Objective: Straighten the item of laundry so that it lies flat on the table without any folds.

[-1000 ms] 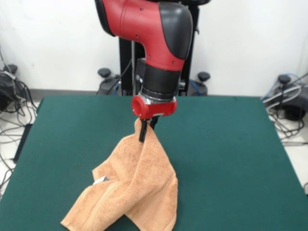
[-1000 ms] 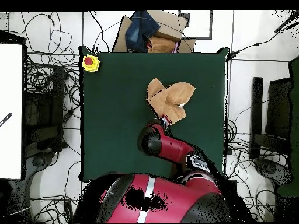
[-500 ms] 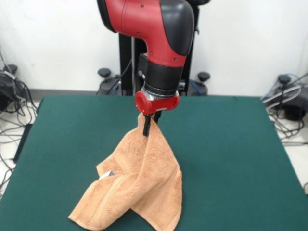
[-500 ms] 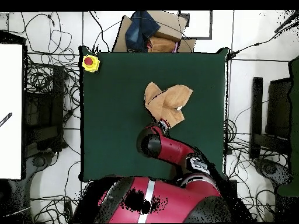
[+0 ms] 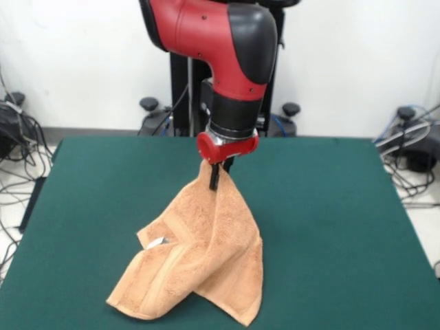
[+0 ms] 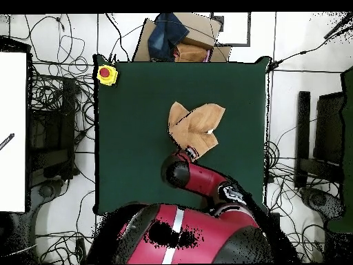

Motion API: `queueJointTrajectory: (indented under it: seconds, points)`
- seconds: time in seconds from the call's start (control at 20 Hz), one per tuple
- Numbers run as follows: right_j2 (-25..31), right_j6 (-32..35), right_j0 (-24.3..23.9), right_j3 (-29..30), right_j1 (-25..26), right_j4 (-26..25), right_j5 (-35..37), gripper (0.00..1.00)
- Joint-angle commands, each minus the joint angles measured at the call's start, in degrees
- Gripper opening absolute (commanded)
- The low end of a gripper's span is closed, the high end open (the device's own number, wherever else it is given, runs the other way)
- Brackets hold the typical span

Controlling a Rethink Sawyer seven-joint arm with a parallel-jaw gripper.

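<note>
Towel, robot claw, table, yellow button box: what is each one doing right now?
Towel: lifted by one corner, draped and folded, lower part on the table.
Gripper: shut on the towel corner, raised above the table.
Table: towel partly resting on it.
Yellow button box: sitting at a table corner, untouched.

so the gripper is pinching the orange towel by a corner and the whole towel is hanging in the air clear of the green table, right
Not quite. The gripper does pinch the towel by a raised corner, but only that part is lifted; the front view shows its lower end lying folded on the green table.
</note>
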Motion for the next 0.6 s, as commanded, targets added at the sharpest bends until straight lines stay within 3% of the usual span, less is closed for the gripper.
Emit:
queueJointTrajectory:
  seconds: [0.05, 0.6]
  points:
    - [6.1, 14.4, -0.3, 4.4, 1.1, -0.7, 6.0, 0.0]
    - [6.7, 14.6, -0.2, 8.2, -2.2, -0.2, 7.1, 0.0]
